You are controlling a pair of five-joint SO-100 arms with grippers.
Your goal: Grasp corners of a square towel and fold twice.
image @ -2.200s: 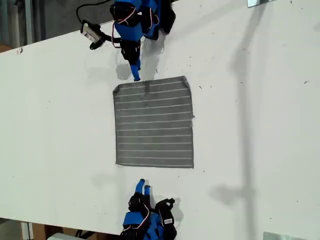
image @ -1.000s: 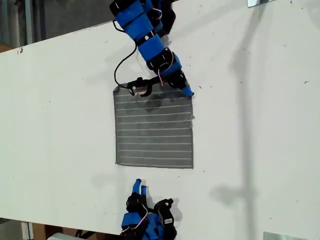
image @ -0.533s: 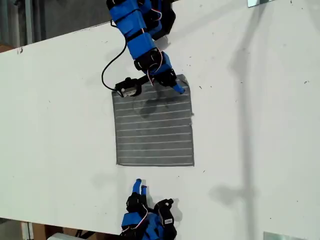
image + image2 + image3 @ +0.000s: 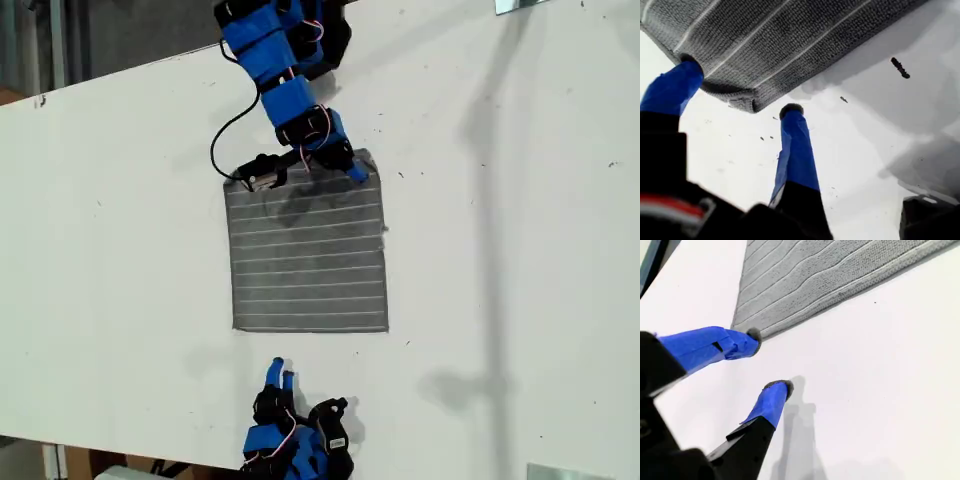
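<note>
The grey striped towel [image 4: 305, 250] lies flat on the white table. In the exterior view my first gripper [image 4: 355, 172] reaches down from the top edge to the towel's upper right corner [image 4: 372, 156]. The first wrist view shows my first gripper [image 4: 740, 87] open, its blue fingers [image 4: 795, 145] straddling that corner [image 4: 747, 103] of the towel [image 4: 790, 35]. Near the exterior view's bottom edge my second gripper [image 4: 278, 372] rests short of the towel's near edge. It stands open [image 4: 767, 360] with nothing between its fingers, one fingertip close to the towel [image 4: 840, 270].
The white table [image 4: 500, 250] stretches wide on both sides of the towel. A black cable [image 4: 225, 145] loops beside the first arm, and its wrist camera [image 4: 262, 175] hangs over the towel's upper left part. Metal plates [image 4: 520, 5] sit at the exterior view's right corners.
The first arm swung from the towel's upper left across to its upper right corner, then drew back a little toward the top edge. The second arm pulled back slightly and has stayed still since.
</note>
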